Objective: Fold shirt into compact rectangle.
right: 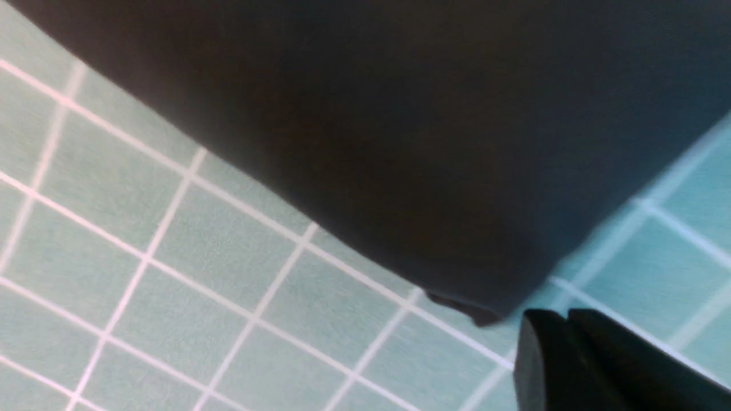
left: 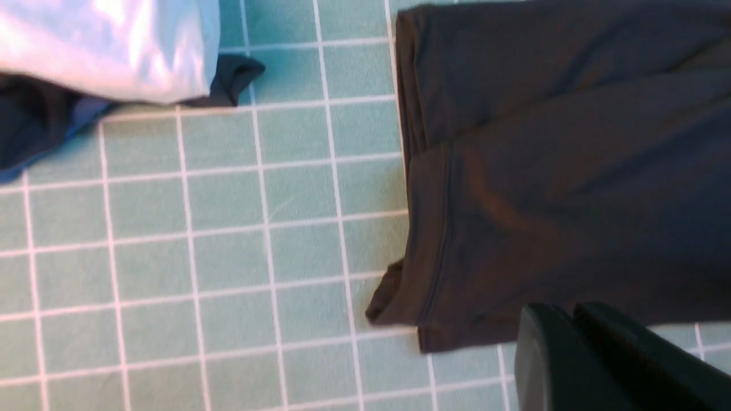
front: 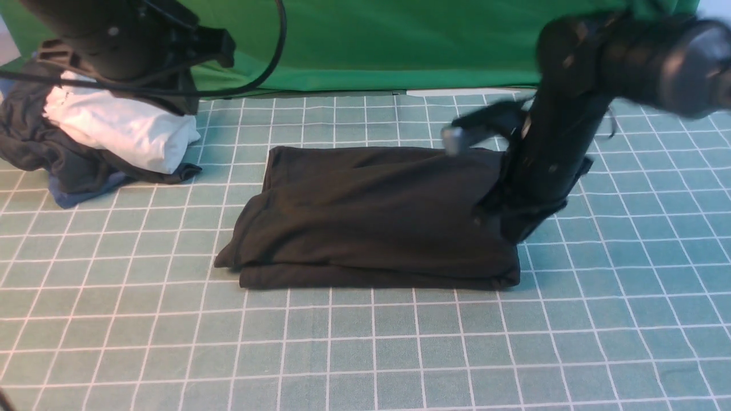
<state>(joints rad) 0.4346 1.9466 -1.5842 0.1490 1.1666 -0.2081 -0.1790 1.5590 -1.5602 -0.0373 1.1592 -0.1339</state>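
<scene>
Lying folded on the grid mat (front: 365, 354), the shirt (front: 371, 217) has the right gripper (right: 562, 319) pinched closed, empty, at its corner, the left gripper (left: 571, 319) likewise closed.

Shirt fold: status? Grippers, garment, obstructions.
Left gripper shut, empty. Right gripper shut, beside shirt edge. Shirt folded, rough rectangle. Clothes pile far left, apart.

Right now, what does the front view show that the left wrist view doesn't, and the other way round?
Only the front view shows the whole folded black cotton shirt as a rough rectangle, the right arm at its right edge, and the green backdrop. Only the left wrist view shows the hem stitching on the shirt's left end. Both show the teal gridded mat, the shirt's left end, and the crumpled white garment on dark grey cloth.
</scene>
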